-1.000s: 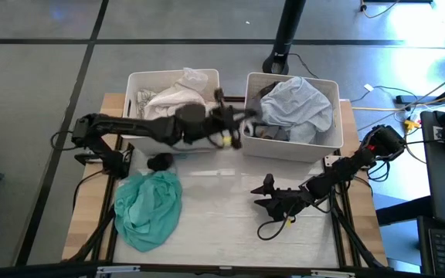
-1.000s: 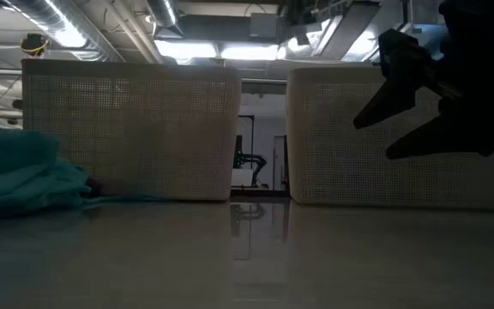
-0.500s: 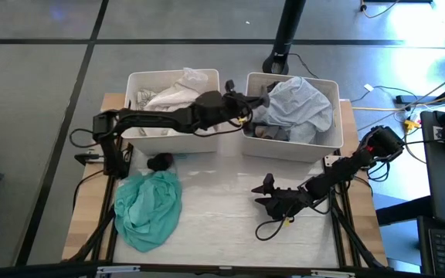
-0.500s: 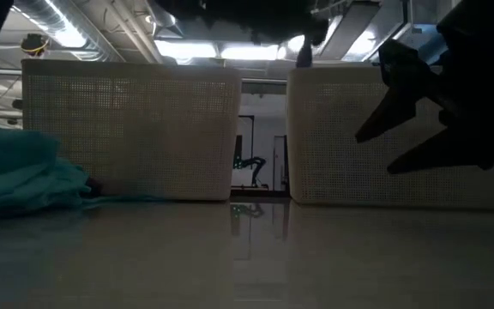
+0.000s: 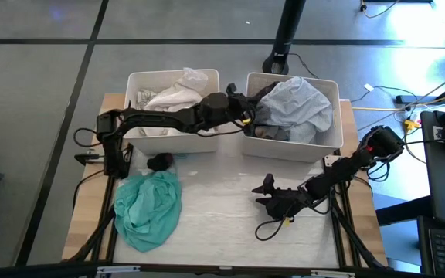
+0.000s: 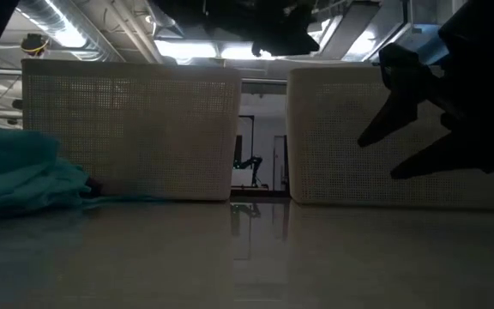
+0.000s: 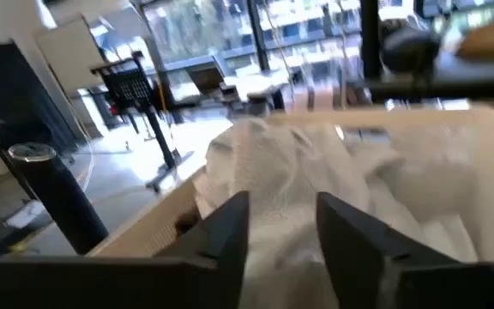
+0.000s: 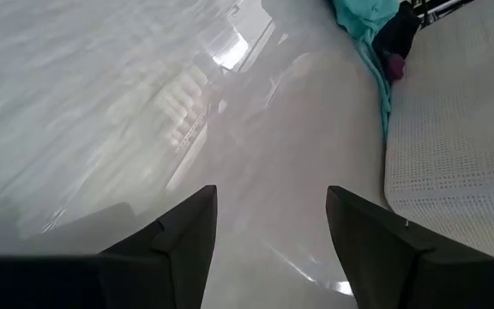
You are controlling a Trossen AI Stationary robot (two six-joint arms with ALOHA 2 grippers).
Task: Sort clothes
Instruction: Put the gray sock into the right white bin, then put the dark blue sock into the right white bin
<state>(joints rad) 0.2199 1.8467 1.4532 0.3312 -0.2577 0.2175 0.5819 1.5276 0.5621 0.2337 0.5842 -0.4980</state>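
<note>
1. My left gripper [image 5: 247, 108] hangs over the left edge of the right bin [image 5: 327, 85], fingers [image 7: 225, 232] parted and holding nothing, above the pale grey-blue garment [image 5: 300, 106] heaped inside.
2. White clothes [image 5: 172, 96] fill the left bin [image 5: 134, 81].
3. A teal-green garment [image 5: 149, 207] lies on the table [image 5: 215, 208], a small black piece [image 5: 159, 161] just beside it.
4. My right gripper [image 5: 267, 193] rests low over the table, spread and empty.
</note>
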